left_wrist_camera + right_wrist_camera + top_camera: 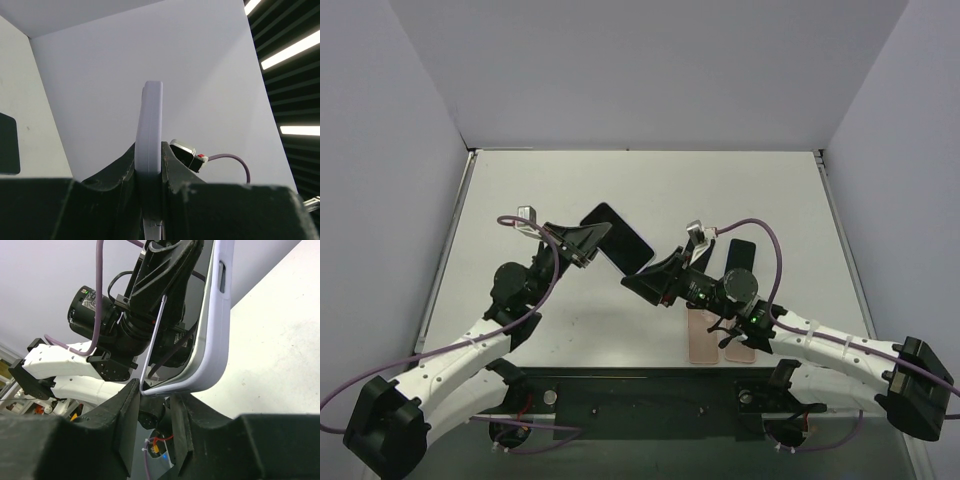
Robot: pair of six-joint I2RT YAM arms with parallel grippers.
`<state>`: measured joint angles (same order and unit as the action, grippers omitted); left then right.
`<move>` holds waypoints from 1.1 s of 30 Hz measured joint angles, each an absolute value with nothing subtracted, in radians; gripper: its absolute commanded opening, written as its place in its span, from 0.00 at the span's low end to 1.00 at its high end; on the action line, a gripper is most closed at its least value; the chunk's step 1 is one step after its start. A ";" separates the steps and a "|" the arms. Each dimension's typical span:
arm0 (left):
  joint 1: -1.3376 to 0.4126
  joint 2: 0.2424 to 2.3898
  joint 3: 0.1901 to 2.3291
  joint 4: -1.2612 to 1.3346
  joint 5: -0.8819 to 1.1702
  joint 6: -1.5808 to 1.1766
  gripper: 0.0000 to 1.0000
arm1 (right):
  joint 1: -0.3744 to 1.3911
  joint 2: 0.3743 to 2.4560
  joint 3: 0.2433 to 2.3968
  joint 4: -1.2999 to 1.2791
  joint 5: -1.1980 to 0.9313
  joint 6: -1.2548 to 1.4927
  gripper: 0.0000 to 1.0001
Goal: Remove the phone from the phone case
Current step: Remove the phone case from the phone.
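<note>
The phone (617, 238), black screen up, sits in a lavender case and is held in the air over the middle of the table. My left gripper (588, 243) is shut on its left end. In the left wrist view the case (150, 120) stands edge-on between the fingers of my left gripper (149, 157). My right gripper (645, 280) is at the phone's near right corner. In the right wrist view the case (217, 340) and the glossy screen (185, 330) rise above my right gripper (155, 400). The jaws stand close together, still closing around the case's bottom corner.
A black slab (740, 255) lies flat on the table right of the right gripper. Two pinkish translucent cases (703, 335) lie near the front edge under the right arm. White walls close the table on three sides.
</note>
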<state>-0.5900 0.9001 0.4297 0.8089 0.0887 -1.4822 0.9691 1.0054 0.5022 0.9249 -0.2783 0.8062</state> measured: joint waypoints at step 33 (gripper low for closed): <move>-0.546 0.900 0.404 0.865 0.118 -1.784 0.00 | 0.763 1.226 0.576 1.166 -0.764 0.799 0.35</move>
